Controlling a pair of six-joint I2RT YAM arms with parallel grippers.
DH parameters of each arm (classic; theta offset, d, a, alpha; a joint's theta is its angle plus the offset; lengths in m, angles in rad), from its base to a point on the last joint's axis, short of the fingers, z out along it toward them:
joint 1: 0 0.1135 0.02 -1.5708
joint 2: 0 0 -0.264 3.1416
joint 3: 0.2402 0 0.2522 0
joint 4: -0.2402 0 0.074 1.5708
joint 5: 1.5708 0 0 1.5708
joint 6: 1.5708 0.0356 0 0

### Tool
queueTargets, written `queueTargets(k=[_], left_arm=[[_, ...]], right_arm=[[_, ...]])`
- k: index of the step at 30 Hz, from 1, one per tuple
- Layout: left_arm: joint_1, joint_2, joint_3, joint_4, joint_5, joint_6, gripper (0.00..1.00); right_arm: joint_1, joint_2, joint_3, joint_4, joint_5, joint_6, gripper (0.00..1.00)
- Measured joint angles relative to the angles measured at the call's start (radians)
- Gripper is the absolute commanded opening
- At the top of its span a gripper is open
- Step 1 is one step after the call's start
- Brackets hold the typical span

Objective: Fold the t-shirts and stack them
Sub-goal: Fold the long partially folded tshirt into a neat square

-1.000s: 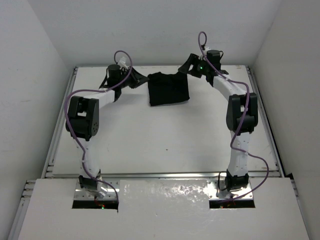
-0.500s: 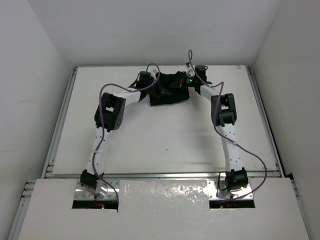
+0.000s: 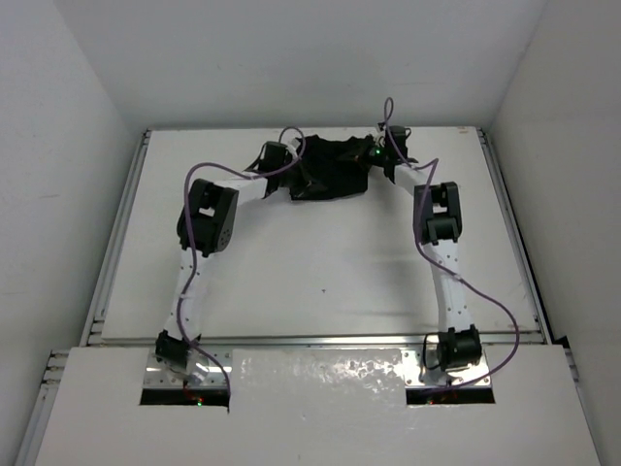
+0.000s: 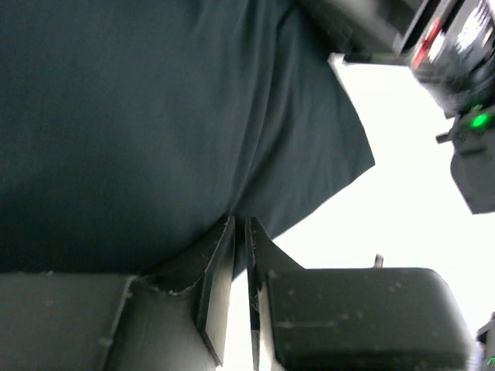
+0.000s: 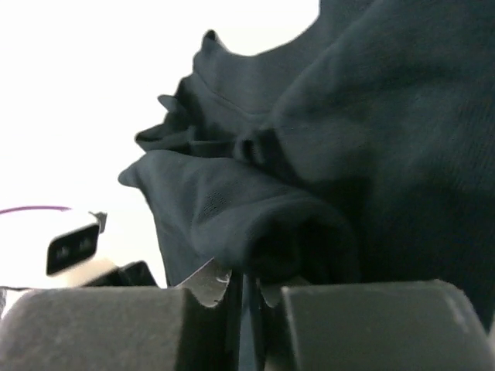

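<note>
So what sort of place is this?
Probably a robot test cell: bare white walls box in a white table with a left arm and right arm bolted at its edge, handling one black t-shirt.

Seen from overhead, the left gripper [image 3: 304, 178] and right gripper [image 3: 363, 163] lie black on the black t-shirt [image 3: 330, 175] at upper centre, too small and dark to tell fingers from cloth. From the left wrist, the cloth runs off the top and left edges, and the right gripper is blurred and cut off at the upper right. From the right wrist, a bulging fold hides the fingertips. The cloth is cut off at the top and right, and a blurred block [image 5: 73, 247] sits lower left.
</note>
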Motion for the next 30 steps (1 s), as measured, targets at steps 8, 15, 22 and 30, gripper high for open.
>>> queueTargets(k=[8, 15, 22, 30], left_arm=[[-0.018, -0.300, -0.523, 0.084, 0.010, 0.036, 0.11], [-0.151, -0.561, -0.922, 0.162, -0.043, 0.022, 0.09], [-0.315, -0.816, -1.130, 0.021, -0.199, 0.004, 0.12], [-0.275, -1.124, -0.935, -0.180, -0.367, 0.054, 0.14]], right_arm=[[0.031, -0.568, -0.954, 0.206, 0.199, 0.002, 0.00], [0.066, -0.772, -1.458, 0.546, 0.132, 0.113, 0.08], [0.171, -0.951, -1.774, 0.705, 0.106, 0.183, 0.10], [0.227, -1.195, -1.822, 0.695, 0.120, 0.174, 0.10]])
